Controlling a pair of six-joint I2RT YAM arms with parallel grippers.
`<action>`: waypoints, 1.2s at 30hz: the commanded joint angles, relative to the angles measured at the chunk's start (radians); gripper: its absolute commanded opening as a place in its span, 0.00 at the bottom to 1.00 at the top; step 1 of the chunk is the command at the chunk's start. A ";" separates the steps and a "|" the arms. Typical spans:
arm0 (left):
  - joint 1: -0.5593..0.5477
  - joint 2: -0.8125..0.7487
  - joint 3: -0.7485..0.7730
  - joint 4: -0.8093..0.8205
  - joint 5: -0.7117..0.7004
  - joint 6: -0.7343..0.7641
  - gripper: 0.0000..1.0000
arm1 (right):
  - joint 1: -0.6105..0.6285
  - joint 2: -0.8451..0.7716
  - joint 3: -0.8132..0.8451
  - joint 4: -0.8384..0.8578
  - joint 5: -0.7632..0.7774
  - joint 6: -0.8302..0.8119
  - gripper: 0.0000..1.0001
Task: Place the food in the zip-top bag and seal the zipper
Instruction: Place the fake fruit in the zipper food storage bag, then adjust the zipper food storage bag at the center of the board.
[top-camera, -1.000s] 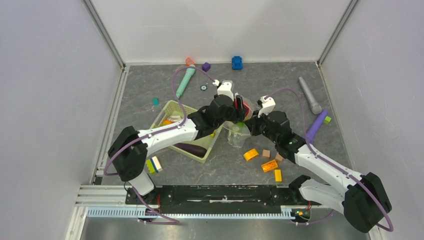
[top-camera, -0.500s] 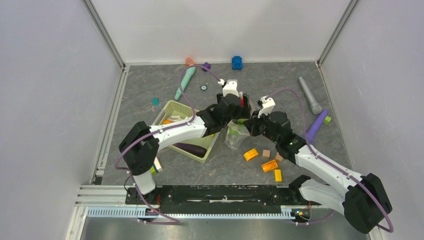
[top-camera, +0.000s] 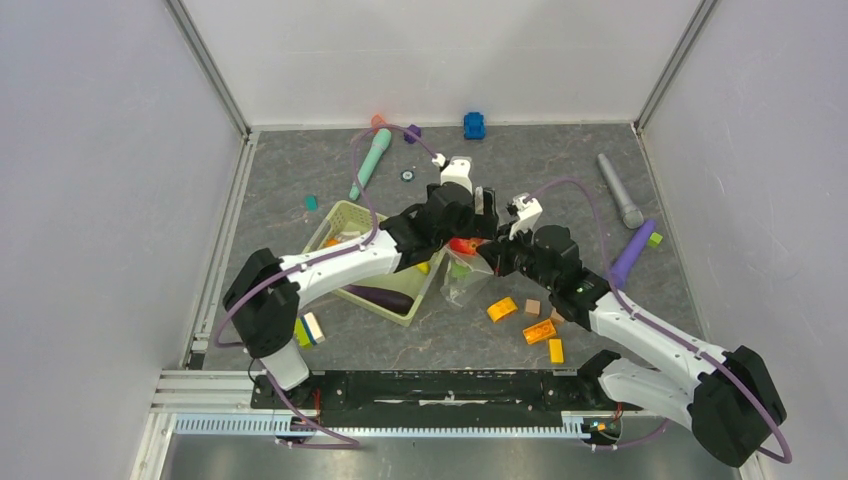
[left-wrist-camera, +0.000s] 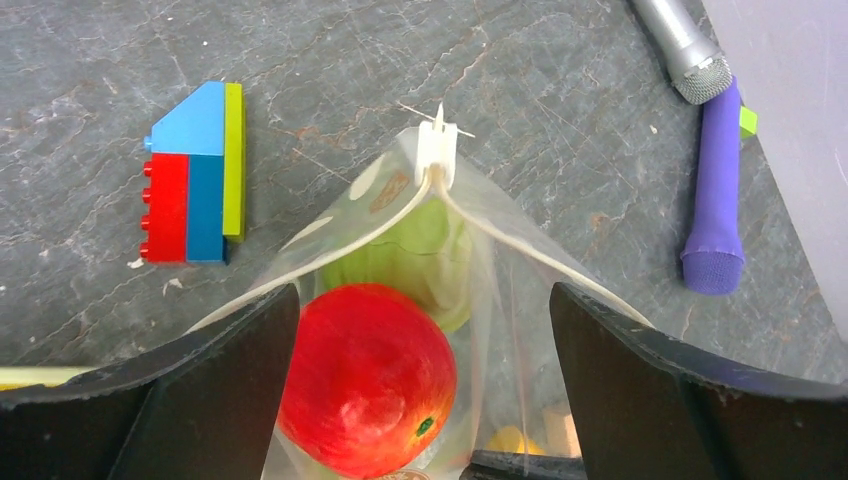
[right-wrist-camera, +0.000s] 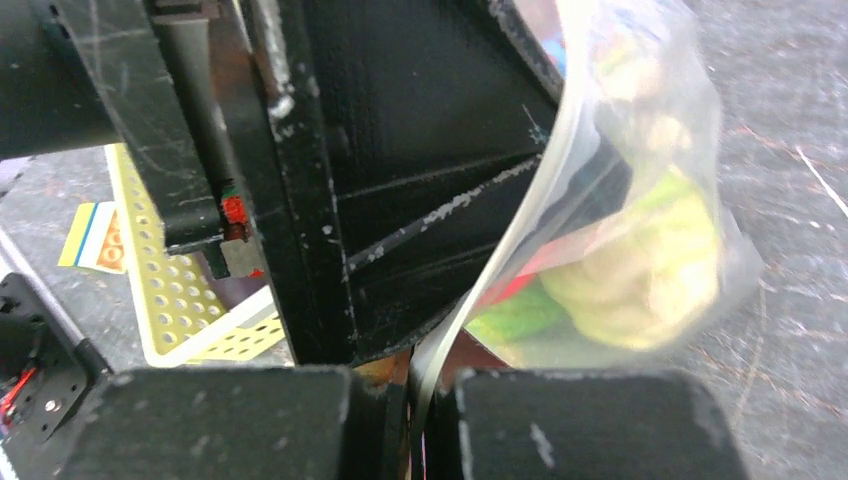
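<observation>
The clear zip-top bag (top-camera: 462, 283) hangs open between my two grippers. In the left wrist view its whitish zipper (left-wrist-camera: 437, 152) spreads into a wide mouth. The red tomato (left-wrist-camera: 365, 380) sits in that mouth above the pale green cabbage (left-wrist-camera: 425, 262). My left gripper (left-wrist-camera: 422, 300) is wide open over the mouth, the tomato between its fingers, right finger well clear. My right gripper (right-wrist-camera: 425, 385) is shut on the bag's edge strip. The tomato also shows red in the top view (top-camera: 462, 245).
The pale green basket (top-camera: 342, 213) lies to the left with a dark purple eggplant (top-camera: 380, 297) in it. Orange and tan blocks (top-camera: 502, 308) lie to the right of the bag. A blue-red block stack (left-wrist-camera: 190, 190), a purple stick (left-wrist-camera: 715, 200) and a grey stick (top-camera: 620, 203) lie beyond.
My left gripper opened wider over the bag; the tomato now sits in the bag's mouth. The right gripper and bag shifted slightly left.
</observation>
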 joint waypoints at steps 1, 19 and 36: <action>-0.028 -0.188 -0.023 -0.011 0.155 0.046 1.00 | -0.020 0.014 0.019 -0.005 0.093 -0.005 0.04; -0.026 -0.556 -0.283 -0.228 -0.210 0.010 1.00 | -0.020 0.046 0.057 -0.058 0.164 -0.036 0.04; 0.054 -0.661 -0.493 -0.382 -0.412 -0.378 1.00 | -0.132 0.253 0.616 -0.636 0.388 -0.274 0.07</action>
